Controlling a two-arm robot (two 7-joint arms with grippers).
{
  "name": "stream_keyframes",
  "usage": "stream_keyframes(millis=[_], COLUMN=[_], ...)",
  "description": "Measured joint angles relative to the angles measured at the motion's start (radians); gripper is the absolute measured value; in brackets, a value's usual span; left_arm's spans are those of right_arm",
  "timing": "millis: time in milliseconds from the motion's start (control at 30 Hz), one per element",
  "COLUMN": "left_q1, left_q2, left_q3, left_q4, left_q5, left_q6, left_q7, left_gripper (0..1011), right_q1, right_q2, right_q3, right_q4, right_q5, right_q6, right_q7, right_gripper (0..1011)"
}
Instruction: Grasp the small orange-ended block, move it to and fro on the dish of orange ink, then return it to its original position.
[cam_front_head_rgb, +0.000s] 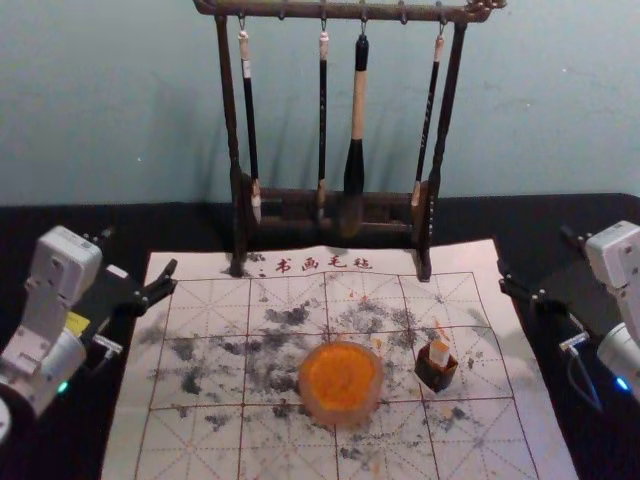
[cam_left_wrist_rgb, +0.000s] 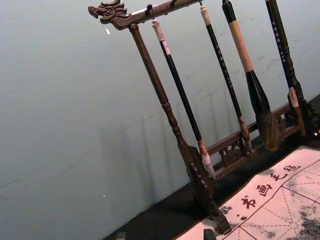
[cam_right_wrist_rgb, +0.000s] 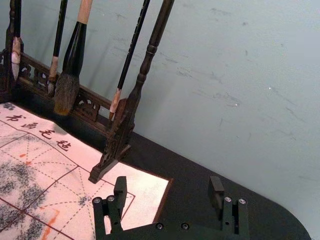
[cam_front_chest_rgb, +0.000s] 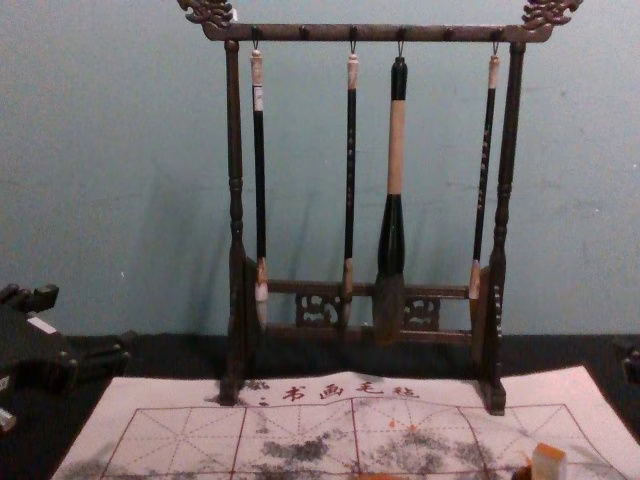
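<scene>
The black table (cam_front_head_rgb: 590, 208) runs beneath the work. On it lies a pale mat (cam_front_head_rgb: 190, 452), ruled with a red grid, bearing red characters and dark ink smudges. A dark wooden rack (cam_front_head_rgb: 229, 105) stands at the mat's far edge, its feet on the mat.

The left gripper (cam_front_head_rgb: 138, 255) is near the mat's far left corner. Its fingertips barely enter the left wrist view, yet appear well apart, with nothing held. The right gripper (cam_front_head_rgb: 537, 256) is near the far right corner. Its fingers are spread wide and the gap between them holds nothing.

Four brushes hang from the rack: one thick brush (cam_front_head_rgb: 357, 120) with a full dark head, and three slender ones, two to its left and one to its right.

The round dish (cam_front_head_rgb: 341, 414) rests on the mat and contains orange ink (cam_front_head_rgb: 341, 374). It is clear of both grippers.

A small dark box (cam_front_head_rgb: 434, 373) sits on the mat, to the right of the dish and apart from it. The pale block (cam_front_head_rgb: 439, 353) stands in this box, orange end uppermost, untouched by either gripper. Its lower part is hidden by the box, so its seating depth cannot be certified.
</scene>
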Motion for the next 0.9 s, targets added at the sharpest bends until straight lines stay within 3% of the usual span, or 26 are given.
stream_keyframes(millis=[900], left_q1=[0.0], left_q2=[0.0], left_q3=[0.0], left_q4=[0.0], left_q5=[0.0], left_q6=[0.0], left_q7=[0.0], left_gripper=[1001], right_q1=[0.0], right_q2=[0.0], right_q3=[0.0], right_q4=[0.0], right_q5=[0.0], right_q6=[0.0], right_q7=[0.0], right_gripper=[1000])
